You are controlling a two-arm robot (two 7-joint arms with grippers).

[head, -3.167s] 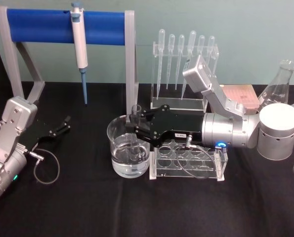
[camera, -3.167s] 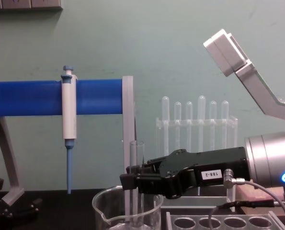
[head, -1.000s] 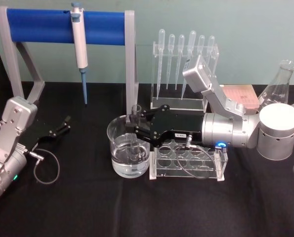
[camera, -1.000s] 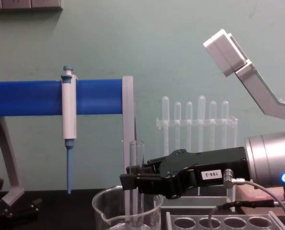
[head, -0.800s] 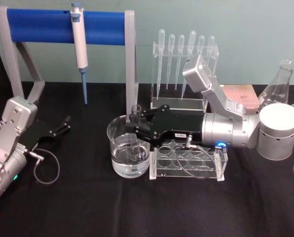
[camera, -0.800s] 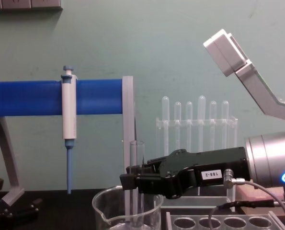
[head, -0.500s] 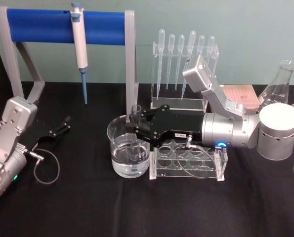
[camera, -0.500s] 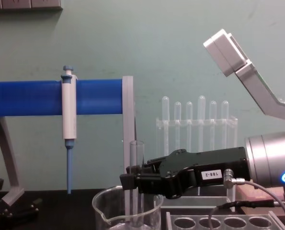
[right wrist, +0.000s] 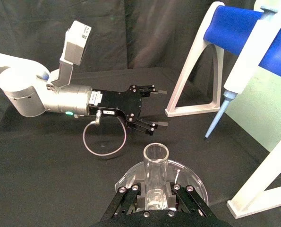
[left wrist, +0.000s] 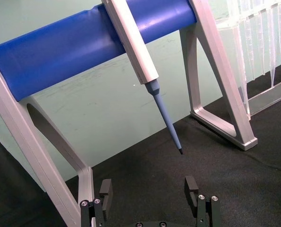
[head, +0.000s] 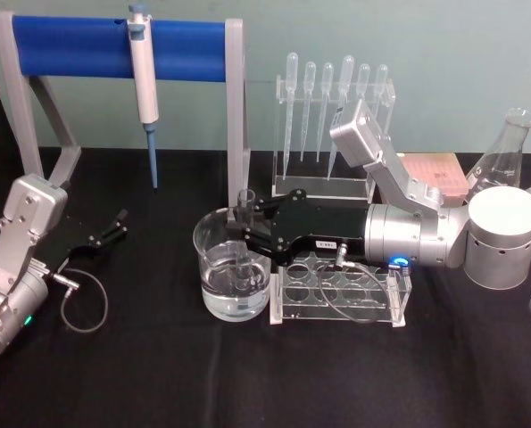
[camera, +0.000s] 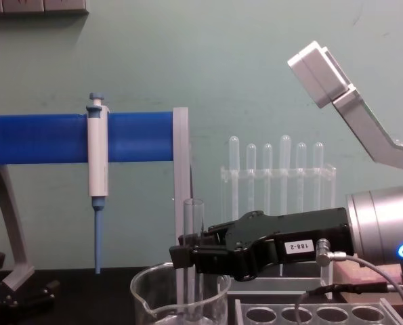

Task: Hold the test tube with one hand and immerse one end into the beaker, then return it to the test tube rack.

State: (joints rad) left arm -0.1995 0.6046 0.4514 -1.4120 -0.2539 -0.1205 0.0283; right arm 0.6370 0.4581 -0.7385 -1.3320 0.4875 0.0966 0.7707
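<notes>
Head view puts the task at its midpoint. The test tube (head: 244, 203) stands upright inside the beaker (head: 208, 267), near the middle of the tabletop. Its rounded lower end sits down in the clear liquid, as far as I can judge through the glass. The pick-up and the immersion therefore look done. What is left is to lift the tube clear of the beaker's rim and set it into a well of the clear test tube rack (head: 400, 301). The rack stands just beside the beaker on the side toward the right edge, and the wells that show are empty.

The right gripper (head: 240, 225) reaches across above the rack and is clenched on the tube's upper part, just below the flared rim. In the right wrist view its fingers (right wrist: 131, 195) press the glass from both sides with no gap showing.

The left gripper (head: 120, 226) lies parked near the left edge of the tabletop, its fingers spread wide and grasping nothing.
</notes>
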